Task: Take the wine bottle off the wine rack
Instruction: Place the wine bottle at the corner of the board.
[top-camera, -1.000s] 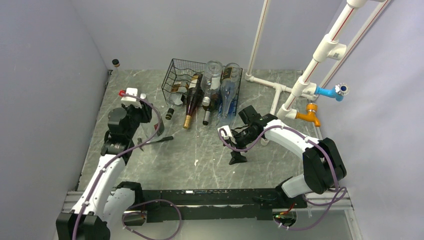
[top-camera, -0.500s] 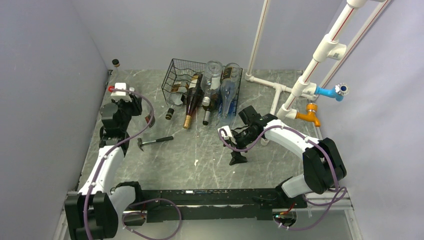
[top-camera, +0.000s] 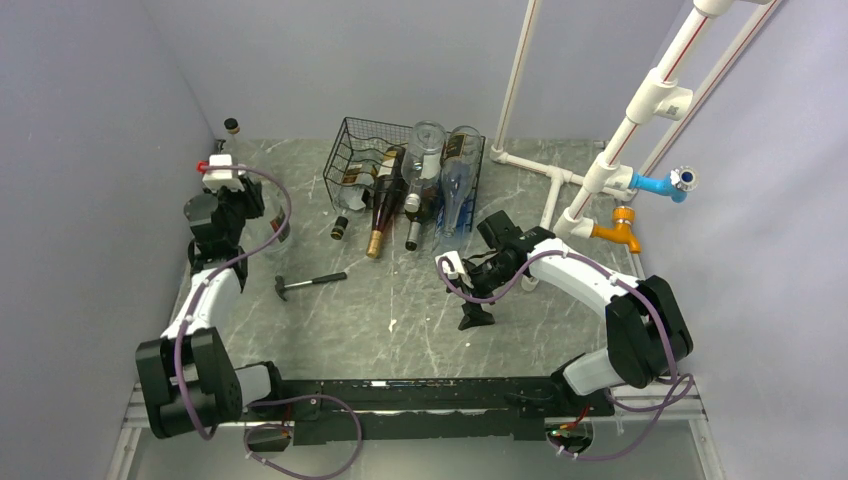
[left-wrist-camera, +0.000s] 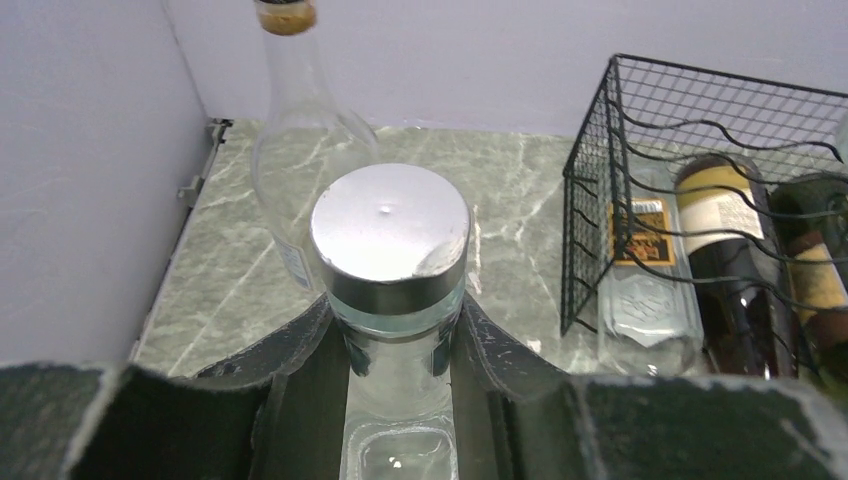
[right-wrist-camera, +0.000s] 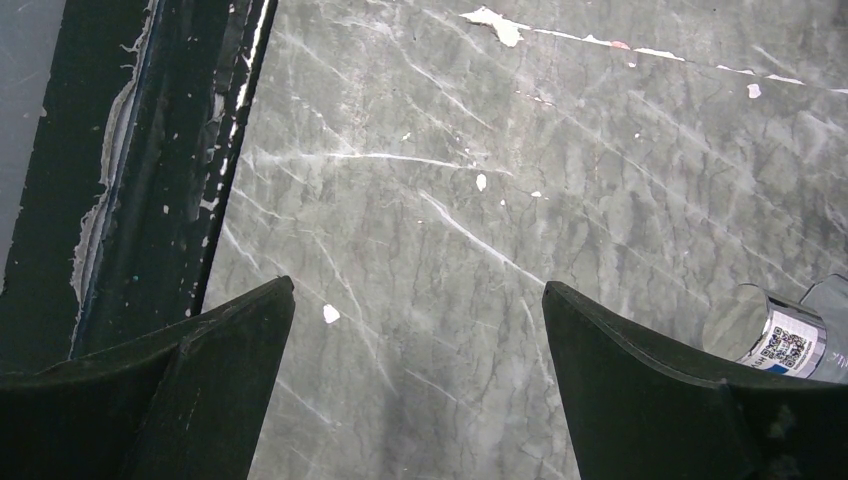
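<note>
Gripping clear, silver-capped wine bottle (left-wrist-camera: 390, 225), left end effector (left-wrist-camera: 398, 320) clamped; right end effector (right-wrist-camera: 417, 290) wide open, empty

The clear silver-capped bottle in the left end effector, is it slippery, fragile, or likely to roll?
Probably slippery and fragile: the clear bottle looks like smooth glass, held by the left end effector just below the cap. Looks empty, so likely light. Round cap and neck suggest it could roll if laid down.
</note>
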